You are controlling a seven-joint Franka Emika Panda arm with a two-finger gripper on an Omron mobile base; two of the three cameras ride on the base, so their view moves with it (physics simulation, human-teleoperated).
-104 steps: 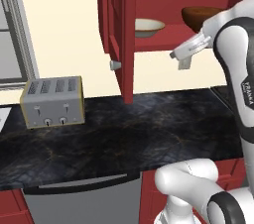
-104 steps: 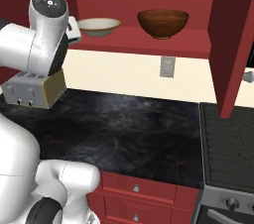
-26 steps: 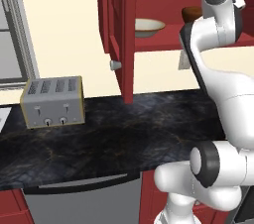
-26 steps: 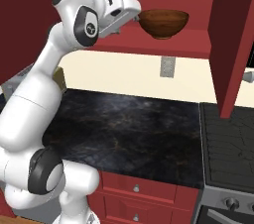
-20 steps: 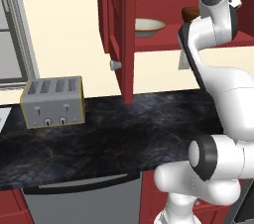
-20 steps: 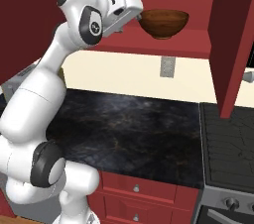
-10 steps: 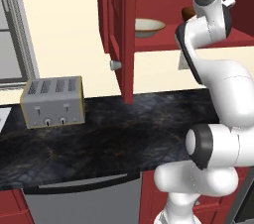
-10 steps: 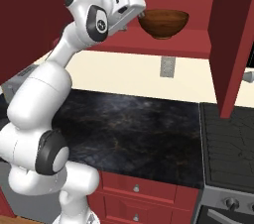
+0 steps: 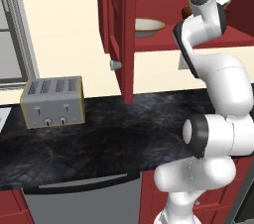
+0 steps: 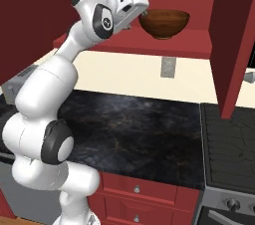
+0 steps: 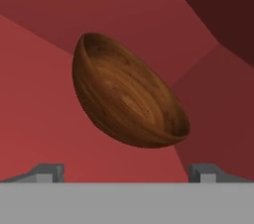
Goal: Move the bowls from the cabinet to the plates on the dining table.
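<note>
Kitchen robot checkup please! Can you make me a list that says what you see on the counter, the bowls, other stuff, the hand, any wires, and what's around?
Surface: black marbled stone counter, bare beside the toaster.
Job's things: deep dark brown glossy wooden bowl and shallower cream-white bowl with a tan rim both sit on the shelf of the open dark red wall cabinet.
Clutter: silver four-slot toaster.
Grippers: white arm's two-finger gripper open, right at the wooden bowl's rim, holding nothing.
Cables: nothing seen.
Surroundings: wall outlet, black stove top, red base drawers.
</note>
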